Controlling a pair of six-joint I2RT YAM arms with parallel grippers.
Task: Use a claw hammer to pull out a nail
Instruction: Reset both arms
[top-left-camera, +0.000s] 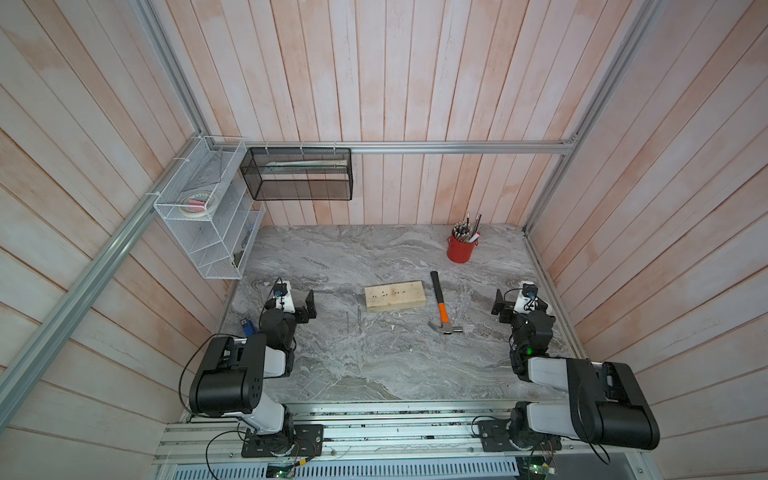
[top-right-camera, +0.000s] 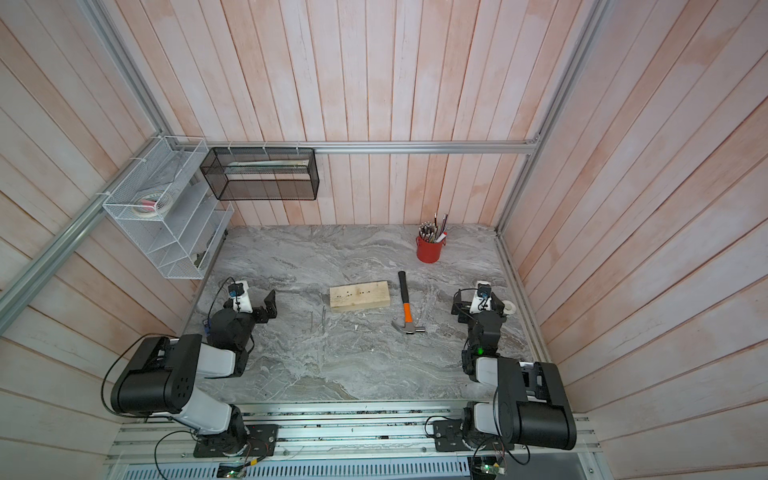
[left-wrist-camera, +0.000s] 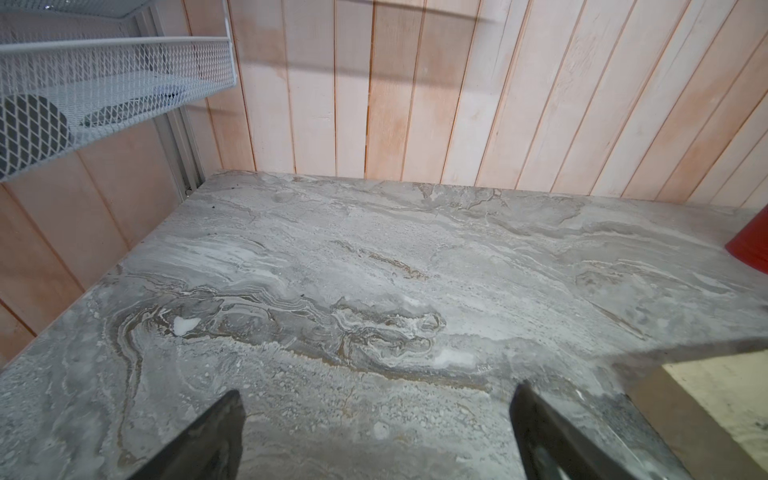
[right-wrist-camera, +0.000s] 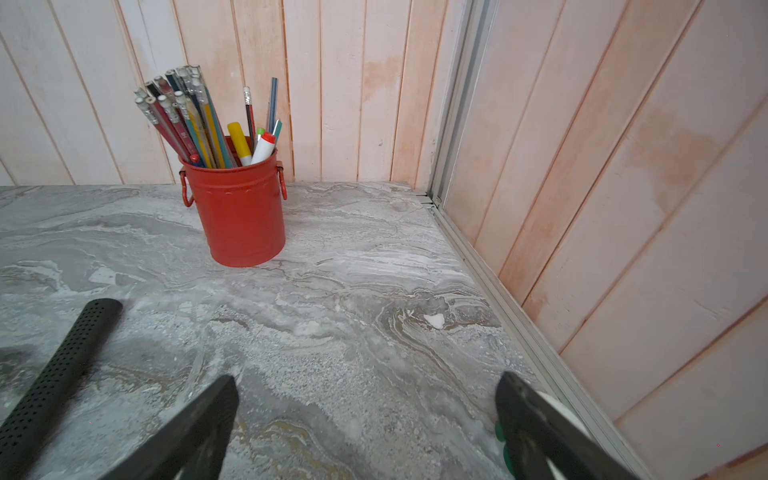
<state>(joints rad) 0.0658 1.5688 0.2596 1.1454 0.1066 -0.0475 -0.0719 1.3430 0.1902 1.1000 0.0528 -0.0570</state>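
Note:
The claw hammer (top-left-camera: 443, 312) (top-right-camera: 407, 312) lies flat on the marble table, silver head nearest the arms, black handle (right-wrist-camera: 62, 374) pointing to the back wall. Just left of it lies a pale wooden block (top-left-camera: 395, 296) (top-right-camera: 360, 296) (left-wrist-camera: 706, 407) with a row of small dark dots on top; I cannot tell whether any is a nail. Two thin loose nails (top-left-camera: 358, 314) (top-right-camera: 323, 314) lie left of the block. My left gripper (top-left-camera: 309, 305) (top-right-camera: 270, 305) (left-wrist-camera: 376, 390) is open and empty, left of the block. My right gripper (top-left-camera: 500, 307) (top-right-camera: 459, 307) (right-wrist-camera: 368, 378) is open and empty, right of the hammer.
A red can of pencils and pens (top-left-camera: 460, 249) (right-wrist-camera: 241, 216) stands at the back right. A white tape roll (top-right-camera: 509, 307) lies by the right rail. White wire shelves (top-left-camera: 199, 216) and a black mesh basket (top-left-camera: 299, 174) hang at the back left. A blue item (top-left-camera: 247, 326) lies beside the left arm.

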